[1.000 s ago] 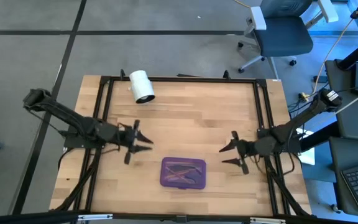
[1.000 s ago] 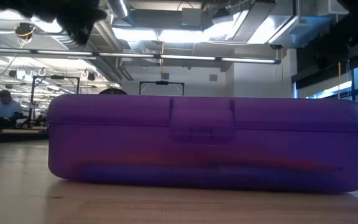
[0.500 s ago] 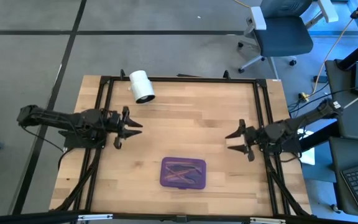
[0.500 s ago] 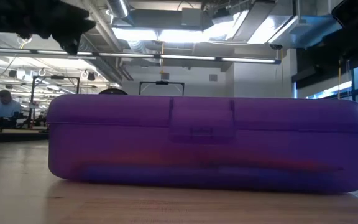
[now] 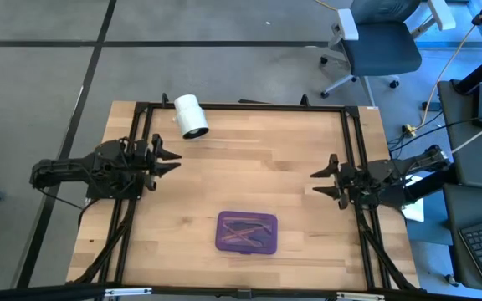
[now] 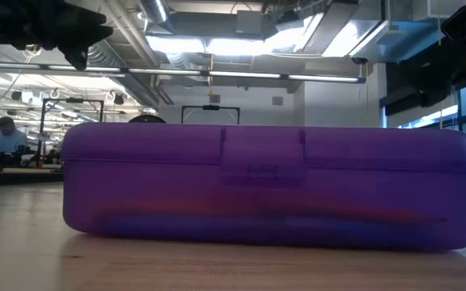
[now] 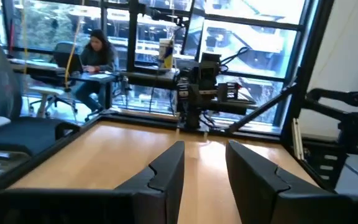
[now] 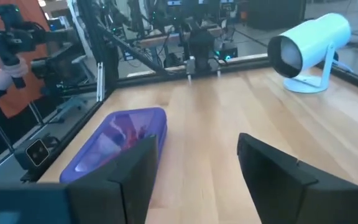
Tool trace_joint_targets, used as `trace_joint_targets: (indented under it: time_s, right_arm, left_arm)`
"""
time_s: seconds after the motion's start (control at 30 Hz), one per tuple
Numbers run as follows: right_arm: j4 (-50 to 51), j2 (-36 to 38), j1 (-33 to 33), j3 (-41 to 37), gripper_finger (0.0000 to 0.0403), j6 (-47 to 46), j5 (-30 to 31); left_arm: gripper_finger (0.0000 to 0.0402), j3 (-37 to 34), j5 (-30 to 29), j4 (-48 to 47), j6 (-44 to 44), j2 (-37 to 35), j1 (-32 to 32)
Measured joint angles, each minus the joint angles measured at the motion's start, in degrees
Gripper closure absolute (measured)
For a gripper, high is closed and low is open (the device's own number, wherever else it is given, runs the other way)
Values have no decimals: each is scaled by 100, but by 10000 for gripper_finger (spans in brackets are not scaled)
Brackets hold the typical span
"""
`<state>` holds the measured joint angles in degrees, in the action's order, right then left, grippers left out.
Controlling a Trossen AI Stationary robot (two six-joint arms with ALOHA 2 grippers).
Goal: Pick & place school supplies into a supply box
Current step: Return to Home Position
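1. Now, far left: the left gripper [image 5: 172, 161] hangs over the left edge of the table [image 5: 258, 159], above the black frame [image 5: 249, 106] that borders the top, pointing inward. Its fingers [image 7: 166, 171] are spread and hold nothing.
2. A white cylinder [image 5: 192, 115] on a small stand sits at the far-left corner, beyond the left gripper and well apart from it. Its dark open end is turned toward the table's middle.
3. The supply box [image 5: 246, 232] lies with its lid shut near the front edge, between the arms and apart from both. The school supplies [image 5: 243, 231] show as thin streaks through the translucent purple lid; single items cannot be told apart.
4. In the low view the box spans nearly the whole width and blocks the tabletop behind it. Its latch [image 6: 263, 153] sits at front centre.
5. The right gripper [image 5: 316, 182] hangs over the right edge, pointing inward, fingers [image 8: 135, 171] spread and empty. Only bare wood lies between it and the box.
6. Off the table, an office chair [image 5: 379, 46] stands past the far-right corner. A person [image 7: 98, 53] sits at a desk in the room.
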<state>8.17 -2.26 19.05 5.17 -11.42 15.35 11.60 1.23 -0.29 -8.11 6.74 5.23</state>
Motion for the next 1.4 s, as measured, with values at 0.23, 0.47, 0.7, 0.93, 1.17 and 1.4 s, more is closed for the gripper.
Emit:
trace_joint_targets:
  time_s: [0.23, 0.47, 0.7, 0.93, 1.17, 1.4]
  right_arm:
    - [335, 225, -133, 13, 178, 37, 136]
    - [465, 223, -143, 11, 178, -106, 148]
    - [511, 223, -142, 11, 178, -36, 153]
    - [575, 223, -142, 11, 178, 10, 305]
    - [309, 223, -140, 11, 178, 160, 527]
    - [-538, 223, -138, 11, 178, 1066, -530]
  left_arm:
    - [290, -719, -79, 152, -174, -579, 214]
    - [290, -1088, 33, 268, -430, -674, 642]
    - [290, -1113, 178, 179, -413, -673, 895]
    - [290, -1113, 2, 130, -118, -662, 920]
    - [290, -1113, -7, 174, -159, -662, 918]
    - [290, -1113, -13, 174, -161, -662, 916]
